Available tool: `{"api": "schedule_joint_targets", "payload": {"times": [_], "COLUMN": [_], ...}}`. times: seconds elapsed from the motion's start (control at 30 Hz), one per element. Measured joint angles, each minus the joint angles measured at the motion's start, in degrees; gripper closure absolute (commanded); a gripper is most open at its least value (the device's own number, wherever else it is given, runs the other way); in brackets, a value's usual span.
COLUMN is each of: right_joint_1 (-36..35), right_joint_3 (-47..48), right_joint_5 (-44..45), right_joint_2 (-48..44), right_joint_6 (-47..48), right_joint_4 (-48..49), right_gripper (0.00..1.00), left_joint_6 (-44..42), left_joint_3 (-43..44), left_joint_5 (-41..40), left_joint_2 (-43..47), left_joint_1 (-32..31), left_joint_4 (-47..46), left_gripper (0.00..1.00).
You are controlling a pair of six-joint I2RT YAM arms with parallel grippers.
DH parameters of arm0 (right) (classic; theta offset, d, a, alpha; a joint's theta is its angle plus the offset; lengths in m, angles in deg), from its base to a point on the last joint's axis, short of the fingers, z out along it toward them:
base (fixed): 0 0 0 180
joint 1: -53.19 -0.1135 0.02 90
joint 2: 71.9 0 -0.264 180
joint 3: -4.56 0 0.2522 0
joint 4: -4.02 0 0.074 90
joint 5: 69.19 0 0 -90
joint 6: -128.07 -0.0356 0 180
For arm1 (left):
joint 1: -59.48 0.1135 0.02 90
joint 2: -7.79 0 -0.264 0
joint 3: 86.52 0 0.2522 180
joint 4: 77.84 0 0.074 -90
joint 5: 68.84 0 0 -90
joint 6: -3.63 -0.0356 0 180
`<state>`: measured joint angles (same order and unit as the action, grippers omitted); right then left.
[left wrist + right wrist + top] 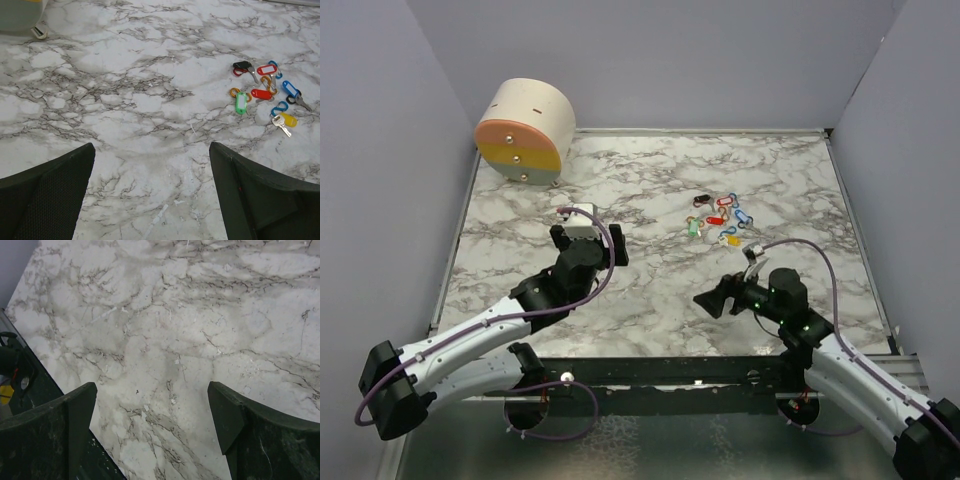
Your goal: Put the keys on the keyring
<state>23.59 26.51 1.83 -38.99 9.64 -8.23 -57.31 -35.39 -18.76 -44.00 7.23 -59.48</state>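
Observation:
The keys [718, 215] lie in a loose cluster on the marble table, right of centre. In the left wrist view the keys [262, 92] sit at the upper right, with a green tag [241, 102], red tags, a black tag [242, 65], a blue tag [290, 89] and a yellow tag [288, 119]. I cannot pick out a separate keyring. My left gripper [588, 240] [152, 150] is open and empty, left of the keys. My right gripper [720, 293] [152, 387] is open and empty, nearer than the keys, over bare marble.
A cream cylinder [525, 130] with an orange, yellow and grey face lies at the back left; its edge shows in the left wrist view [20, 15]. Grey walls enclose the table. The table's near edge and dark frame [30, 385] lie nearer than my right gripper.

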Motion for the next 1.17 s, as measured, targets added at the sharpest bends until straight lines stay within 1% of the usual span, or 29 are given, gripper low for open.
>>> {"api": "schedule_joint_targets", "payload": {"times": [0.13, 0.43, 0.7, 1.17], "right_joint_1": [-1.8, -9.1, -10.1, -10.2], "right_joint_3": [0.1, 2.5, 2.7, 2.7], "right_joint_5": [0.9, 7.9, 10.8, 11.8], "right_joint_2": [4.7, 12.1, 11.5, 11.7], "right_joint_6": [0.0, -0.3, -0.3, -0.3], "right_joint_4": [0.7, 1.1, 1.1, 1.1], "right_gripper": [0.03, 0.01, 0.00, 0.00], "left_joint_6": [0.4, 1.2, 1.5, 2.1], "left_joint_3": [0.0, -0.5, -0.9, -1.2], "left_joint_5": [-0.1, -0.2, -0.2, -0.2], "left_joint_2": [-1.2, -2.1, -2.0, -1.2], "left_joint_1": [0.0, 0.0, 0.0, 0.0], "left_joint_4": [0.0, 0.0, 0.0, -0.1], "left_gripper": [0.01, 0.01, 0.01, 0.01]}}
